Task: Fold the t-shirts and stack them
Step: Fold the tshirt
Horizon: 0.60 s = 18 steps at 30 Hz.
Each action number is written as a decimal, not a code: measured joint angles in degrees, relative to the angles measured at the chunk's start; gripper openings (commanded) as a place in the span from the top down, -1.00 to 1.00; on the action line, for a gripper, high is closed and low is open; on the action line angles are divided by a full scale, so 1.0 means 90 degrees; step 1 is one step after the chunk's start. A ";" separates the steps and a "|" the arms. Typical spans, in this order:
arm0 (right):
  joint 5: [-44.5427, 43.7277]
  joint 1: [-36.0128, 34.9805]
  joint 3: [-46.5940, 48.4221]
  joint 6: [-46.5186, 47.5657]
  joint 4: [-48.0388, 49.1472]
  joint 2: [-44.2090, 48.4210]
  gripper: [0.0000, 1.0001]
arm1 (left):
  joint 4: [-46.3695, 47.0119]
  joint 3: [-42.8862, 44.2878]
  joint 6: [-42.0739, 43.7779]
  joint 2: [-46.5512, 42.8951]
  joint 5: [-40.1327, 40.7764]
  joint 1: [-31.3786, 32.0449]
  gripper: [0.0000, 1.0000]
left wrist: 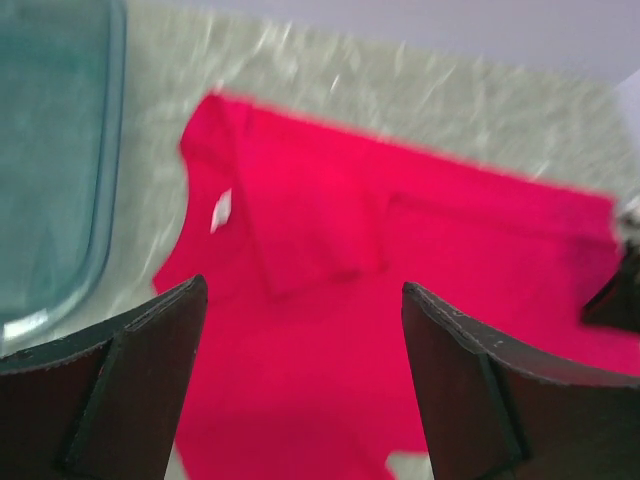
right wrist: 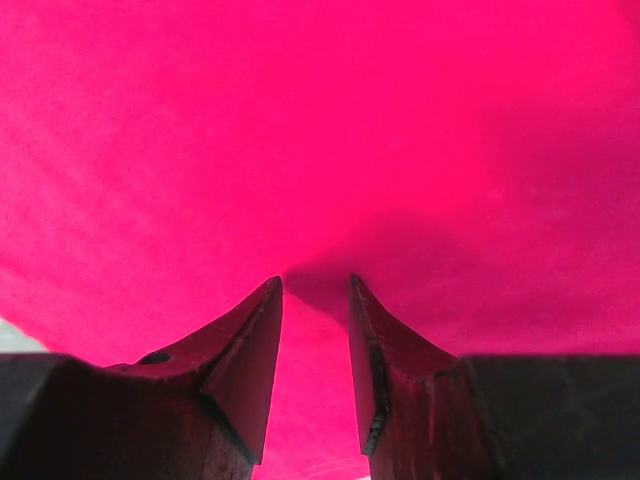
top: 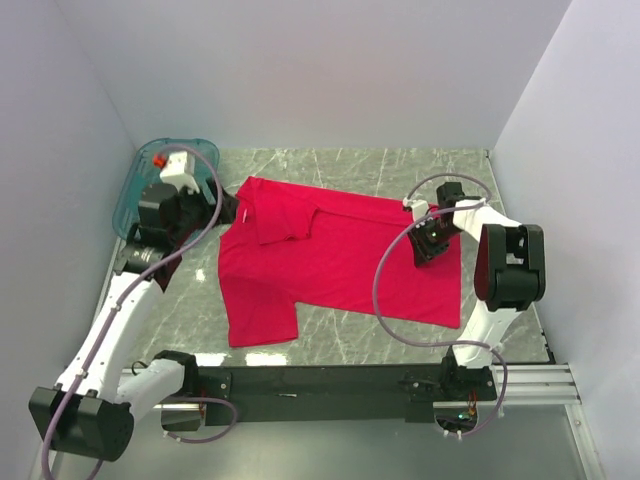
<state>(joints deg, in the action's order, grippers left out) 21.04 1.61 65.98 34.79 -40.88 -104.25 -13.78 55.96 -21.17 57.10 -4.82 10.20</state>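
Note:
The red t-shirt lies spread on the marble table, with its left sleeve folded in over the chest. In the left wrist view the t-shirt shows its white neck label. My left gripper is open and empty, held above the shirt's left edge; its jaws stand wide apart. My right gripper is down on the shirt's upper right part. In the right wrist view its jaws are narrow, with a ridge of the red cloth between them, not yet gripped.
The see-through teal tub sits at the back left, beside my left arm, and fills the left of the left wrist view. White walls close the table at the back and sides. A black rail runs along the near edge.

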 measured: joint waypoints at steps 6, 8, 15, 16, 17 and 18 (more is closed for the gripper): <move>0.0000 0.0255 0.0612 -0.0114 -0.0158 -0.0457 0.22 | -0.0600 -0.0576 0.0058 -0.0605 0.0138 -0.0002 -0.69; 0.0000 0.0325 0.0818 -0.0131 -0.0226 -0.0605 0.22 | -0.0610 -0.0590 0.0056 -0.0784 0.0146 -0.0005 -0.69; -0.0080 0.0440 0.1800 -0.0146 -0.0602 -0.1256 0.22 | -0.0648 -0.0818 0.0053 -0.0957 0.0141 -0.0005 -0.69; -0.0102 0.0454 0.2033 -0.0143 -0.0636 -0.1404 0.21 | -0.0670 -0.0843 0.0053 -0.0952 0.0138 -0.0005 -0.69; -0.0129 0.0471 0.2293 -0.0146 -0.0699 -0.1569 0.22 | -0.0685 -0.0862 0.0049 -0.0952 0.0134 -0.0005 -0.69; -0.0170 0.0491 0.2572 -0.0151 -0.0741 -0.1741 0.22 | -0.0702 -0.0877 0.0036 -0.0952 0.0124 -0.0005 -0.69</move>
<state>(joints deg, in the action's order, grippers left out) 19.51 6.02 89.12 33.43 -47.55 -119.92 -20.10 48.07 -20.84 48.53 -3.70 10.15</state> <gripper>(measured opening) 0.392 0.845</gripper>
